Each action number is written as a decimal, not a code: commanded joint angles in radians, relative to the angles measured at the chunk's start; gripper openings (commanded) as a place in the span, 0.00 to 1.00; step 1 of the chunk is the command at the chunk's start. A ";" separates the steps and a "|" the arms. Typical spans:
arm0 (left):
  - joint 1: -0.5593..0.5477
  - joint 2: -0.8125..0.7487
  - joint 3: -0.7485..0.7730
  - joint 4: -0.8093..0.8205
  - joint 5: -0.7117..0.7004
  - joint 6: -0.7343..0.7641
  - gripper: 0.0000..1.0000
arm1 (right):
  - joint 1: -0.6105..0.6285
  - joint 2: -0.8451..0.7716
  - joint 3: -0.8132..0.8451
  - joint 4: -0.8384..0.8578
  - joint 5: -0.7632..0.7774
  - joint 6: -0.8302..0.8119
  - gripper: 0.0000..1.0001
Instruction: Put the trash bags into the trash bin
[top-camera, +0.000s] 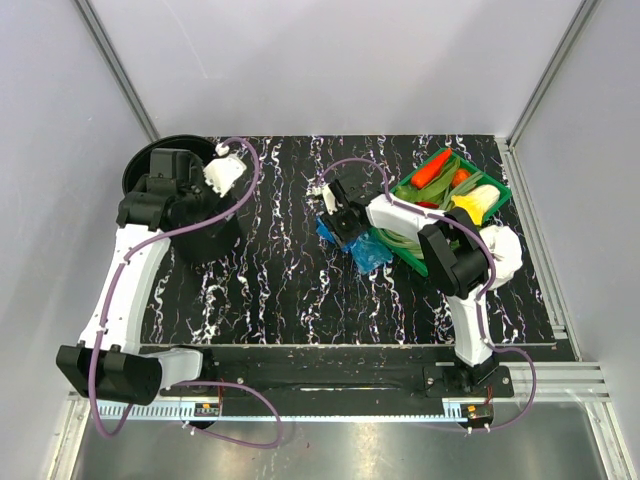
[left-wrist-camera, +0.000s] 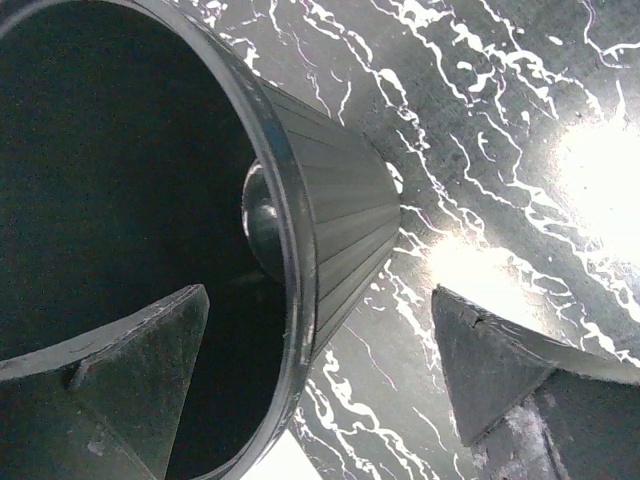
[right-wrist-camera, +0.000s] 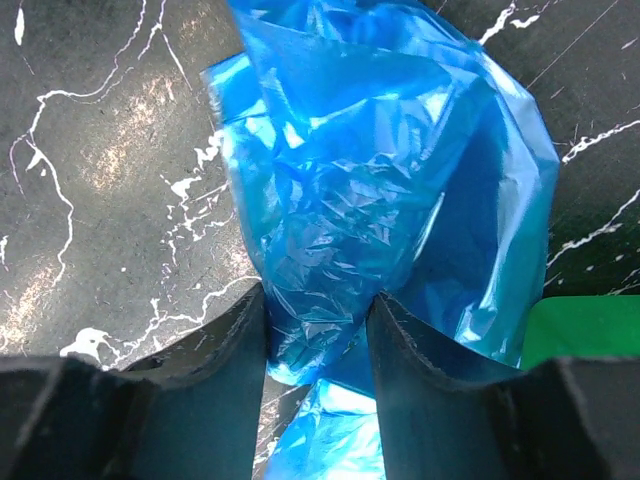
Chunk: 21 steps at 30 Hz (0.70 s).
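The black, white-veined desk stretches out beneath both my hands. The trash bin stands at its far left corner, directly under my left hand. That hand is spread wide with nothing between its fingers. It straddles the bin's round rim: the left finger hangs over the dark mouth and the right finger hangs over bare desk outside the ribbed wall. I cannot make out what lies inside the bin.

The green tray of vegetables sits well off to the right, just beside and behind my right hand. One corner of it shows close to my right finger.

The trash bag is a crumpled, glossy blue wad. It lies on the desk right at my right hand, far from the bin. My two fingers are closing on a fold of the film, not yet pinching it between them. The rest of the wad bulges forward past my fingertips. From above, blue shows on both sides of that hand.
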 joint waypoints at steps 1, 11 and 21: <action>0.004 -0.017 0.087 0.047 -0.011 -0.029 0.99 | 0.013 -0.059 0.028 0.005 -0.012 0.015 0.45; -0.010 -0.054 0.221 0.023 0.050 -0.080 0.99 | 0.059 -0.203 -0.059 -0.033 0.037 0.038 0.40; -0.201 -0.157 0.086 0.041 0.101 -0.109 0.99 | 0.217 -0.238 -0.140 -0.075 0.017 0.087 0.50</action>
